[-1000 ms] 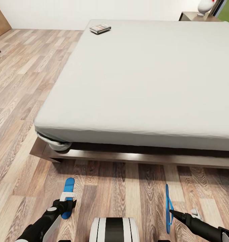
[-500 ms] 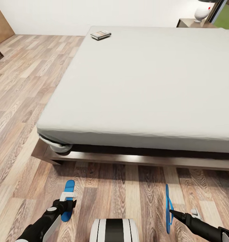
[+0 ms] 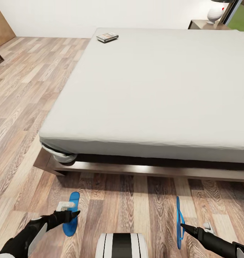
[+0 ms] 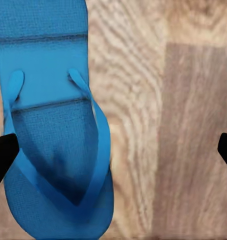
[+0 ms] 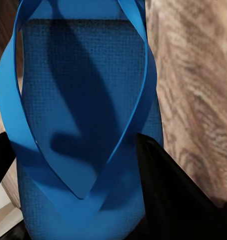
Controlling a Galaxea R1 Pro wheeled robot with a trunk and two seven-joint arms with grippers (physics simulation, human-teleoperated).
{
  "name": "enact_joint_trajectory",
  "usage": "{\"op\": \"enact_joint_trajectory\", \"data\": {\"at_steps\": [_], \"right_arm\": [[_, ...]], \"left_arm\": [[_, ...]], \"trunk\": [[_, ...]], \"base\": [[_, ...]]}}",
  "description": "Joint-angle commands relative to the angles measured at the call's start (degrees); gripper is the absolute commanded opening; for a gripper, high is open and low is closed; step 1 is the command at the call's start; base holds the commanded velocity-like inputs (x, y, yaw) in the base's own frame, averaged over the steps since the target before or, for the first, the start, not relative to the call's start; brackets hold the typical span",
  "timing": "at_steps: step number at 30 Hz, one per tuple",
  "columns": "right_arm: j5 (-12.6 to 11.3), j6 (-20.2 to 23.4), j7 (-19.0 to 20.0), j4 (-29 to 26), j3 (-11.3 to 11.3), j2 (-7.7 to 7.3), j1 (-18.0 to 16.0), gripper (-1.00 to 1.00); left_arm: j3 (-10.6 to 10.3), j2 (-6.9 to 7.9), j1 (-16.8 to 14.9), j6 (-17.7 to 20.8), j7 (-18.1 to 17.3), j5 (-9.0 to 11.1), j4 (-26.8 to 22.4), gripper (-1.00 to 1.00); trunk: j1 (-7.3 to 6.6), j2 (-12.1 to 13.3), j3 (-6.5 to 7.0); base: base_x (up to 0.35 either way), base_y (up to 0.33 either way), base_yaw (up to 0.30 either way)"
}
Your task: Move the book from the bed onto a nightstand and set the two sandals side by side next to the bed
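- My left claw (image 3: 73,214) hovered with its fingers spread wide over one blue sandal (image 3: 71,214), which lay flat on the wood floor (image 3: 25,100), straps up.
- From the left wrist camera, that sandal (image 4: 53,125) sat nearer one dark fingertip (image 4: 3,155) than the other, with bare planks under the rest of the gap.
- My right claw (image 3: 184,227) was clamped on the second sandal (image 3: 179,218), held on its edge so it showed as a thin blue strip above the floor.
- From the right wrist camera, a black finger (image 5: 163,190) pressed against that sandal's (image 5: 83,120) sole beside the strap.
- The two sandals were well apart, with my white and black trunk (image 3: 122,245) between them.
- The bed (image 3: 154,93) stood just ahead of both claws, its dark wooden frame (image 3: 136,167) the nearest thing beyond the sandals.
- The book (image 3: 107,37) lay on the far corner of the mattress, well away from either claw.
- Past the bed's far right corner stood a nightstand (image 3: 204,24) carrying a white lamp (image 3: 215,13).
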Motion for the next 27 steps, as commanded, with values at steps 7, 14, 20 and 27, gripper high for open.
{"op": "enact_joint_trajectory", "data": {"at_steps": [7, 14, 20, 27], "right_arm": [[-0.14, 0.32, -0.2, 0.01, -0.11, 0.03, -0.02, -1.0], [0.02, -0.18, -0.75, -0.08, -0.16, -0.14, -0.02, -1.0], [0.31, -6.72, -3.51, -3.07, -0.12, -0.23, -0.01, -1.0], [0.6, -14.58, -39.11, -6.73, 0.08, -0.14, -0.01, -1.0]], "left_arm": [[10.21, 5.84, 0.46, 2.78, -24.63, 0.76, -0.48, 1.0], [14.75, 6.48, 0.86, -0.9, -31.29, 0.68, 10.32, 1.0], [14.82, 5.57, 0.85, -1.43, -31.31, 0.69, 10.77, 1.0], [14.83, 5.49, 0.85, -1.46, -31.31, 0.71, 10.79, 1.0]], "trunk": [[-0.01, -0.01, -0.03], [-0.01, -0.01, -0.03], [-0.01, -0.01, -0.03], [-0.01, -0.01, -0.03]], "base": [[0.0, 0.0, 0.0], [0.0, 0.0, 0.0], [0.0, 0.0, 0.0], [0.0, 0.0, 0.0]]}}
